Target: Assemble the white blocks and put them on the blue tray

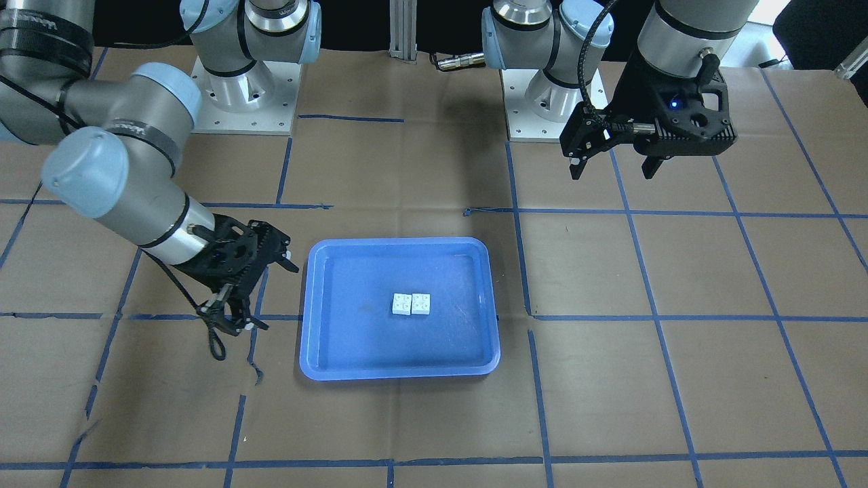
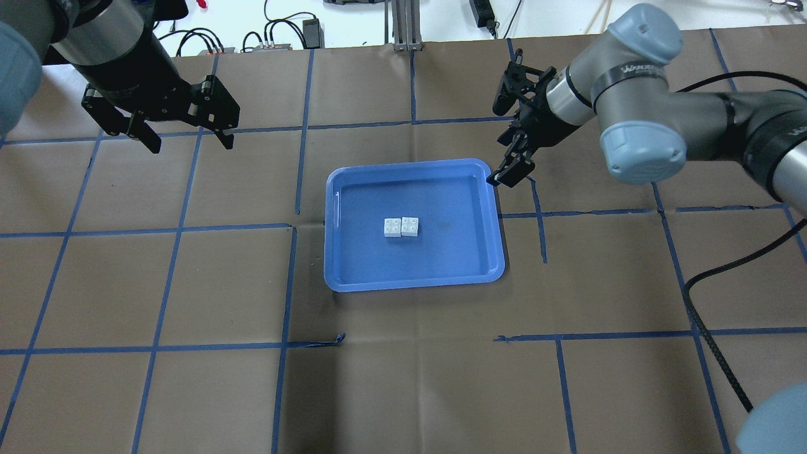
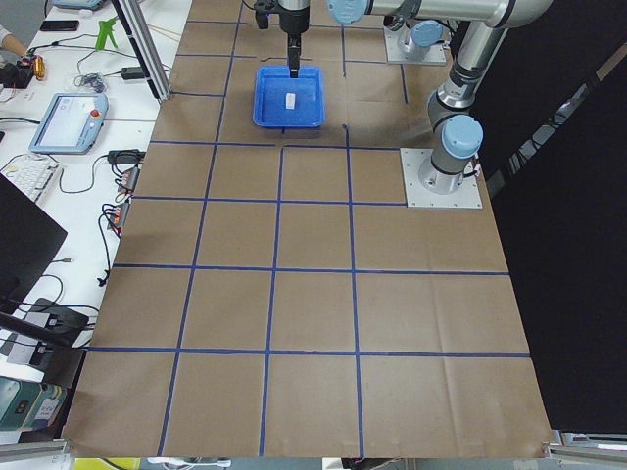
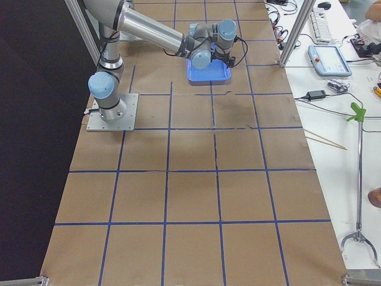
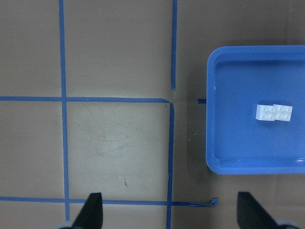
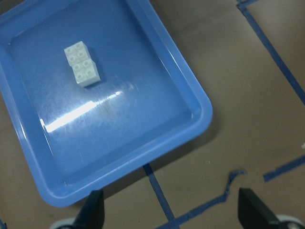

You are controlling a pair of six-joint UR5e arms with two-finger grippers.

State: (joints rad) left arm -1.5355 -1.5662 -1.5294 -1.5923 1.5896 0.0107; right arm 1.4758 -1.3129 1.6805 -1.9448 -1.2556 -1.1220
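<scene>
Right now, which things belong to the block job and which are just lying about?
Job: white blocks, side by side in the blue tray.
Lying about: control tablet, keyboard, grabber stick, all on the side bench.

2 steep opposing views, 2 distant end views, 2 downward wrist cameras, all sharing the blue tray (image 2: 441, 255)

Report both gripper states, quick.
Left gripper: open, holding nothing.
Right gripper: open, holding nothing.
</scene>
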